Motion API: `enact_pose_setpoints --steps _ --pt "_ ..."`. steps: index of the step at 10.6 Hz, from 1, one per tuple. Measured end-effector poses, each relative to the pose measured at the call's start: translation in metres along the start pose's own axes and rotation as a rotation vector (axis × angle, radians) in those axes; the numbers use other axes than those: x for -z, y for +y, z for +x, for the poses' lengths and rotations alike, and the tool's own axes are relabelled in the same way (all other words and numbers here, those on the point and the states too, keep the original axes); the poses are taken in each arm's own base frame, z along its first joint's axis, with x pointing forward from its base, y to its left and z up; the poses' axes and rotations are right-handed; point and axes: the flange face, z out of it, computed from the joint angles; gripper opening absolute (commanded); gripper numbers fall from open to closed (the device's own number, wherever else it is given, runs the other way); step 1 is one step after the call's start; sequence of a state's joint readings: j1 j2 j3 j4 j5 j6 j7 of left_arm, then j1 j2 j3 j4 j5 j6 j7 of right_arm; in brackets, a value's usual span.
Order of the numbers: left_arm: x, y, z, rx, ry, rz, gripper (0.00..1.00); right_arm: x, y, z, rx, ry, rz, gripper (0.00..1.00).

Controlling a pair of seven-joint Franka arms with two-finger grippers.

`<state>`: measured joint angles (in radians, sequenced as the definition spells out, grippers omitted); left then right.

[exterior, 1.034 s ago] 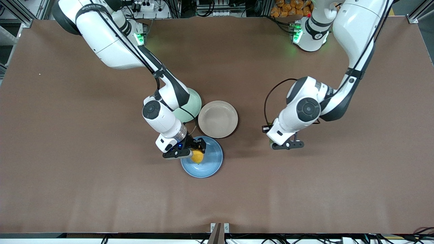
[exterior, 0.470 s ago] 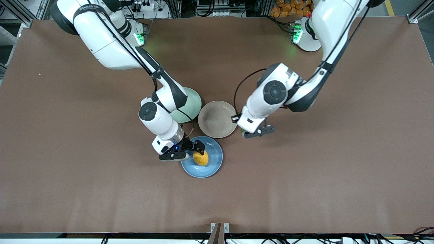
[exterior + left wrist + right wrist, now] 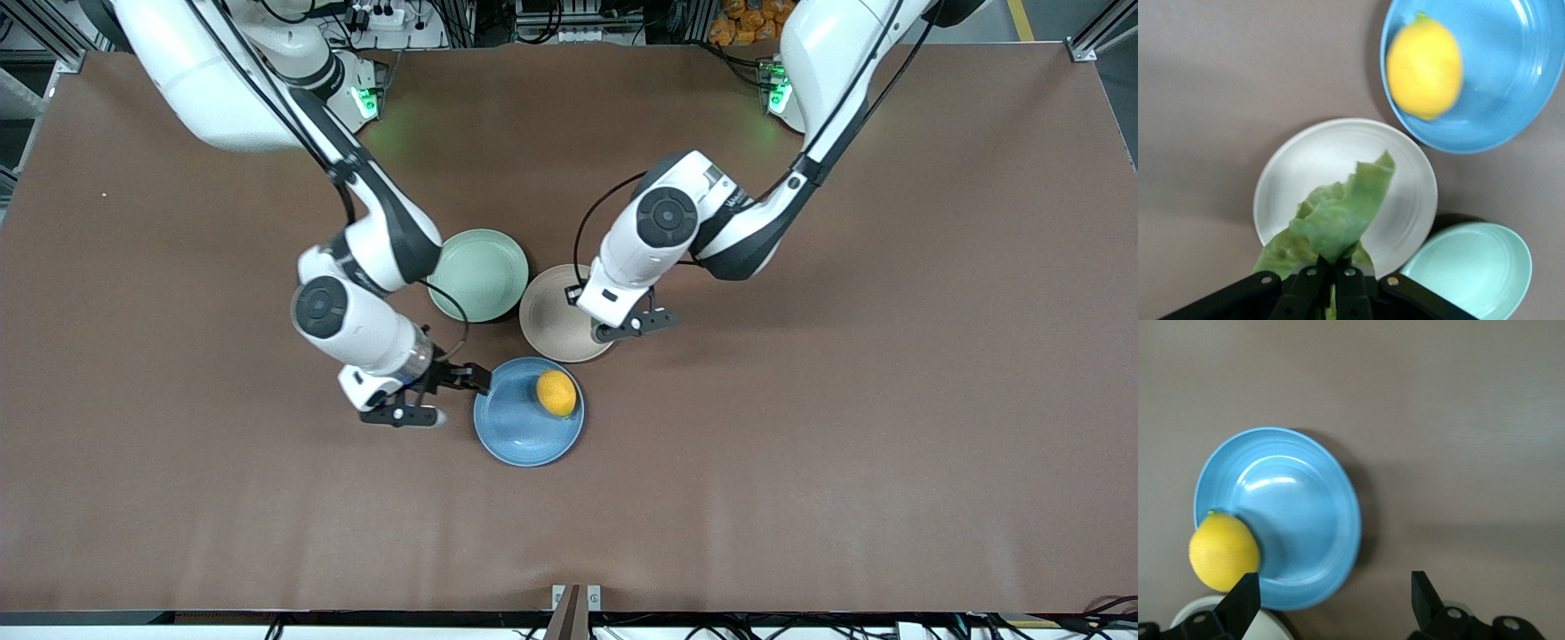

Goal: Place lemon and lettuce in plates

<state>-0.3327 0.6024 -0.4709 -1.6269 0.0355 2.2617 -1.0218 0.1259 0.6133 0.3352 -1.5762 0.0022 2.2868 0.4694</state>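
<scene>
Lemon [image 3: 556, 393]: bright yellow, plain; it lies in a sky-blue plate [image 3: 516, 427] with faint concentric rings. Lettuce [image 3: 1338, 217]: light to mid green, crinkled; under it a pale beige plate [image 3: 551, 324], reading near white in the left wrist view, and beside that a pale mint-green plate [image 3: 478, 274]. Table [image 3: 800, 462]: flat brown; arms white with black joints, grippers' fingers black.

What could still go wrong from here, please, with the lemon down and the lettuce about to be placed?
1. The lemon lies against the blue plate's rim nearest the beige plate; it might roll out if nudged.
2. The left gripper, over the beige plate, is shut on the limp lettuce; the leaf may drape over the rim.
3. The open right gripper is moving up and away from the blue plate and is unlikely to bump it.
</scene>
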Motion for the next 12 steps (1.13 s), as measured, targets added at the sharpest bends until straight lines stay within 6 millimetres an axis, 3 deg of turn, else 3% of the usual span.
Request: enact_pose_setpoints --steps 1,2,7,12 --pt "-0.005 0.008 -0.010 -0.004 0.003 -0.011 0.81 0.016 0.014 0.003 0.018 -0.017 -0.022 1.00" --pt "-0.010 0.014 -0.017 -0.008 0.004 -0.020 1.00 0.028 0.032 0.007 0.035 -0.033 -0.043 1.00" --pt "-0.011 0.017 -0.011 -0.043 0.056 -0.011 1.00 0.075 0.179 0.037 0.172 -0.056 -0.157 1.00" --pt "0.028 -0.025 0.062 0.024 0.179 0.024 1.00 0.132 0.314 0.032 0.281 -0.114 -0.163 1.00"
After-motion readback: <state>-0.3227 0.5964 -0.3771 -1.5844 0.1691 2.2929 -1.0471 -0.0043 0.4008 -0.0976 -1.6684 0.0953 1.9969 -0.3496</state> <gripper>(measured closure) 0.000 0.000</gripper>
